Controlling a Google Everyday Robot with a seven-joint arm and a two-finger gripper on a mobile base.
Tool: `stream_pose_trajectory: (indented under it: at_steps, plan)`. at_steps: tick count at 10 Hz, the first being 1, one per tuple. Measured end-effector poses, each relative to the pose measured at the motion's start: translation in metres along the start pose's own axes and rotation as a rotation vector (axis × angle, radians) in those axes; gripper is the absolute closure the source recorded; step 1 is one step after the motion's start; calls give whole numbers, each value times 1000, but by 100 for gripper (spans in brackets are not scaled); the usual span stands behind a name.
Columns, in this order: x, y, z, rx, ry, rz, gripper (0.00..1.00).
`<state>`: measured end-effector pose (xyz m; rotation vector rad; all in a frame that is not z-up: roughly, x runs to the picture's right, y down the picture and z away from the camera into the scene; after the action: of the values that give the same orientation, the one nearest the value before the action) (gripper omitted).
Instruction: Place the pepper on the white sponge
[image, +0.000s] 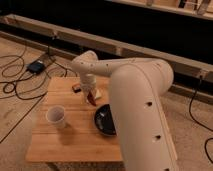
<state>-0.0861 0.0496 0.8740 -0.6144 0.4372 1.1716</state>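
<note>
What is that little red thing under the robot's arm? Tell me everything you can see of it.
It is a pepper, a small dark red chili, long and tapered. It hangs nearly upright, tip down, its upper end gripped by the end effector over the far part of the wooden table. The white sponge lies close beside it; whether the tip touches it cannot be told.
</note>
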Motion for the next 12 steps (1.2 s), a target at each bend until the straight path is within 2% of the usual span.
stream_pose_trajectory:
  at_steps: [4,10,11,12]
  plan:
    - [-26,-18,18,7,14,16,100]
    - [-50,-23,21,-17,4,21,100]
    - [-53,-23,22,-19,1,22,96]
    - [-55,-24,23,-18,-2,25,85]
